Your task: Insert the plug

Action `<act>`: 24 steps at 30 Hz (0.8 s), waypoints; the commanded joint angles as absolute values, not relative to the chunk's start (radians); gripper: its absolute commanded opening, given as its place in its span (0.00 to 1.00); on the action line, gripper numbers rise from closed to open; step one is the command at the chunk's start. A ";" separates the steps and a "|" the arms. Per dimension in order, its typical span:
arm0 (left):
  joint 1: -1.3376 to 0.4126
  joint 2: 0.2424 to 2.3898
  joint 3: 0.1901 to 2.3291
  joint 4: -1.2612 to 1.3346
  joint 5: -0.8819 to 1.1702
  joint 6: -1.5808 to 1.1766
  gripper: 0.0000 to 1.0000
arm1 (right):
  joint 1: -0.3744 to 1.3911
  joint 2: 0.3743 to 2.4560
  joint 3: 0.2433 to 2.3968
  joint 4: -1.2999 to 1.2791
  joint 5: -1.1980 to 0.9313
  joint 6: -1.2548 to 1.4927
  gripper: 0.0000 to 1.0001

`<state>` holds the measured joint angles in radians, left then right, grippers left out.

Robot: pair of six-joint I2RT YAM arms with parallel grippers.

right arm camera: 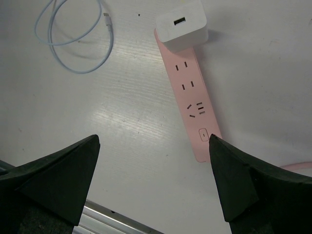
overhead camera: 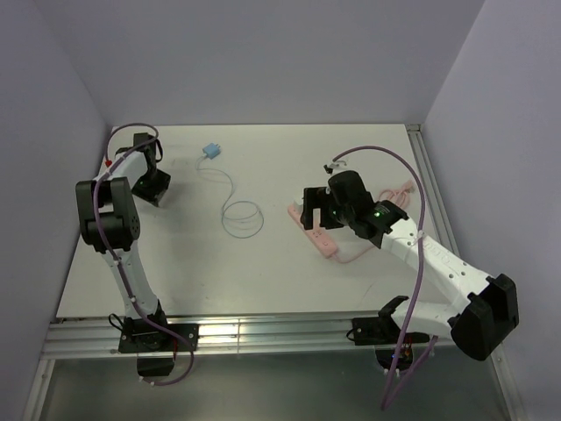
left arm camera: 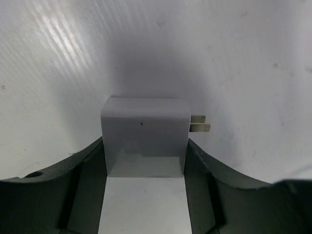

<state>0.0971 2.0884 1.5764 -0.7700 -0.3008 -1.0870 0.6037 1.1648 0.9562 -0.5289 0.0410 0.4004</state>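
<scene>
Weight should be no trouble: the plug [left arm camera: 145, 124] is a small pale charger block, hard-shelled and probably light, with smooth flat sides that could slip under a slack pinch. It is held just above the white table [left arm camera: 253, 58] at the far left. Its two metal prongs [left arm camera: 200, 125] point sideways, to the right in the left wrist view.

The left gripper [left arm camera: 145, 146] stands over it with its fingers [left arm camera: 73, 190] on either flank, close against two opposite faces and clear of the prongs. That is the right place to hold it: across the body, leaving the prongs free. The fingers touch the shell and already pinch it. The prongs are the delicate part. A skewed entry could bend them, so the block must be turned prongs-down and kept square.

Well apart, on the right of the table, lies the pink power strip [right arm camera: 192, 97], with a white adapter [right arm camera: 181, 22] seated at one end and free sockets [right arm camera: 188, 75] beside it. The right gripper [right arm camera: 153, 180] hangs above the strip, jaws spread wide and holding nothing. A pale blue cable [right arm camera: 73, 29] coils nearby.
</scene>
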 commanded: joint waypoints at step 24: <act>-0.273 1.161 0.878 0.466 0.827 -1.009 0.00 | 0.611 0.980 0.937 -0.062 -0.521 0.532 1.00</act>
